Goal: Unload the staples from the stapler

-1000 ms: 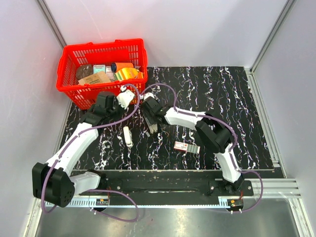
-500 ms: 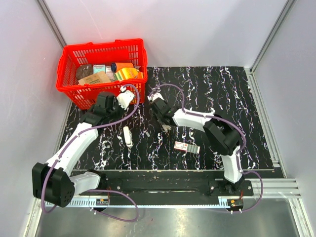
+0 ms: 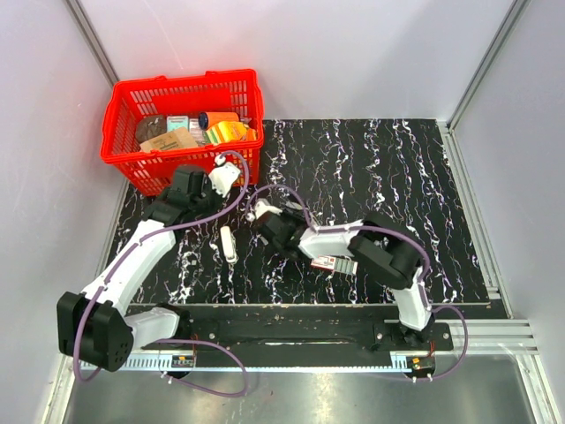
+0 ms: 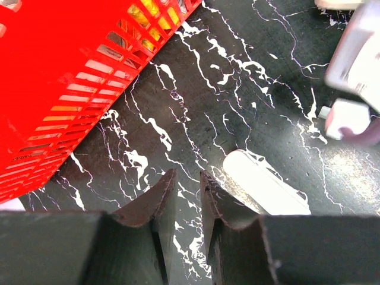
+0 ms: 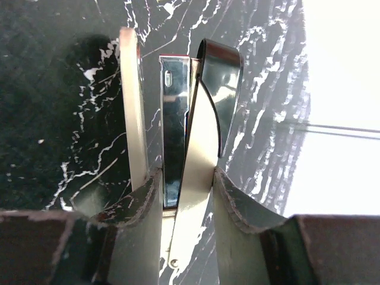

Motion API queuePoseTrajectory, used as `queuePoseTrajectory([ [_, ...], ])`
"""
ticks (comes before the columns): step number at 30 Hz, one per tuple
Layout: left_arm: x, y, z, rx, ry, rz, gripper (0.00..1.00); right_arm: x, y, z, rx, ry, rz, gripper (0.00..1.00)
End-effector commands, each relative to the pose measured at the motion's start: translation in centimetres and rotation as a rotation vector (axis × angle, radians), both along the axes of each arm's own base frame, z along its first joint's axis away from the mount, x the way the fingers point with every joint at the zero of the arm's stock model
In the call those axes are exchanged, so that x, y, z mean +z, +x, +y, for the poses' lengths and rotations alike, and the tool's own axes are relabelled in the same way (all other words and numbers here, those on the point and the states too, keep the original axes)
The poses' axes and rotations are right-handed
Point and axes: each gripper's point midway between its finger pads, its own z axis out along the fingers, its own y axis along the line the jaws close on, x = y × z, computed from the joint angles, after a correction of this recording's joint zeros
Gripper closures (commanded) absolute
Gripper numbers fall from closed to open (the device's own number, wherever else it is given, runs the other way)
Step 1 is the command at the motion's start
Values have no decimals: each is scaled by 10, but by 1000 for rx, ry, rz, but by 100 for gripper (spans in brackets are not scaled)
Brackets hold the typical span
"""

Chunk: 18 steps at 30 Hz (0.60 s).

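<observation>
Looking down the right wrist, we see the right jaws pinching the stapler [image 5: 175, 119] by its near end. It is hinged open over the marbled desk [image 3: 397, 177]: pale cover strip on the left, shiny metal channel in the middle, dark curved arm on the right. Our left jaws sit almost pressed together, gripping nothing, near the red basket [image 4: 59, 89]. A white oblong piece [image 4: 264, 184] lies just beside them. A red-and-white box [image 3: 334, 263] lies by the right arm.

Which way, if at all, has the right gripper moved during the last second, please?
Yes: the right gripper has moved down the top view, farther from the red basket.
</observation>
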Motion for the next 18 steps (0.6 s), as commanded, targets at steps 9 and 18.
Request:
queuePoseTrajectory([
  [9, 28, 0, 2, -6, -17, -94, 73, 32, -15, 35, 9, -12, -99, 65],
  [18, 30, -2, 6, -7, 4, -111, 73, 35, -46, 46, 68, 23, -26, 38],
])
